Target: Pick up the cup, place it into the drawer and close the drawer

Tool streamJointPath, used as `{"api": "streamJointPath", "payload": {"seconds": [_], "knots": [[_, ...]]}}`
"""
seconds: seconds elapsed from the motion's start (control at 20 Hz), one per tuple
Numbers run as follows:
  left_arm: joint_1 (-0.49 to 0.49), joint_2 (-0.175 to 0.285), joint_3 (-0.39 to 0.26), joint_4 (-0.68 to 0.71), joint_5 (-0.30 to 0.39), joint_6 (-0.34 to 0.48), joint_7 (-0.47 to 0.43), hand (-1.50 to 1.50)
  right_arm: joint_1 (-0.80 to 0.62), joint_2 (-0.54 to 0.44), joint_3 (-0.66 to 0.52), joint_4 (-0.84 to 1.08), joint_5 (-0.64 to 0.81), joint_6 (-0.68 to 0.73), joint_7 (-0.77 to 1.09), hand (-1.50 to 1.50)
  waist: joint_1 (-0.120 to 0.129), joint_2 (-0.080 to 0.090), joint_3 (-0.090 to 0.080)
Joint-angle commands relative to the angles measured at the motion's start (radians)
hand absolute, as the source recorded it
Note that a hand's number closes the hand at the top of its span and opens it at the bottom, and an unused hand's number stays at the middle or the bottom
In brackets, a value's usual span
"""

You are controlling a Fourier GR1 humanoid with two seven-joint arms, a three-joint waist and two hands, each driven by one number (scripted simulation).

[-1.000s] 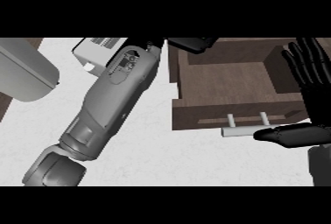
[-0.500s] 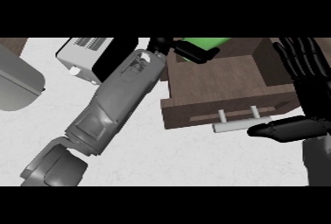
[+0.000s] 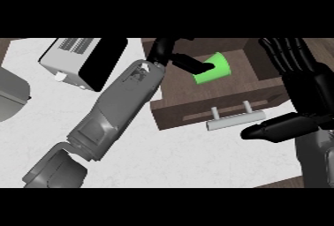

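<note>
Right now the left hand (image 3: 164, 49) is at the green cup (image 3: 215, 68). The cup is on its side inside the open drawer (image 3: 195, 110), toward the far left corner; I can't tell whether it touches the bottom. To my eye, the cup should end up well inside the walls, with the fingers lifting straight out, clear of the front. The right hand (image 3: 306, 81) rests at the right, fingers straight, with its thumb just beside the handle (image 3: 236, 119), well placed for the push.
</note>
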Motion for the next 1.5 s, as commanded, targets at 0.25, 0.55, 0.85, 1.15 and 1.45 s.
{"api": "streamJointPath", "payload": {"seconds": [0.25, 0.55, 0.85, 1.15, 1.45], "knots": [[0.026, 0.0, 0.048, -0.104, 0.188, -0.045, -0.141, -1.5, -0.016, 0.014, 0.149, -0.005, -0.165, 0.23, 0.019, 1.5, -0.017, 0.0, -0.002], [0.007, 0.0, 0.09, -0.085, 0.254, 0.02, -0.222, -1.5, 0.021, -0.147, 0.234, 0.0, -0.121, 0.395, 0.131, 1.5, 0.044, -0.019, -0.003], [0.013, 0.0, 0.073, -0.049, 0.287, 0.04, -0.246, -1.5, 0.089, -0.211, 0.293, -0.044, 0.154, 0.37, 0.1, -1.5, 0.099, -0.032, 0.0], [0.064, 0.0, 0.104, -0.092, 0.329, -0.009, -0.289, -1.5, 0.144, -0.167, 0.383, 0.125, 0.458, 0.21, -0.02, -1.5, 0.178, -0.039, -0.001], [0.135, 0.014, 0.109, -0.137, 0.316, -0.049, -0.302, -1.5, 0.062, -0.102, 0.482, 0.473, 0.636, 0.107, -0.154, -1.5, 0.236, -0.041, 0.0]]}}
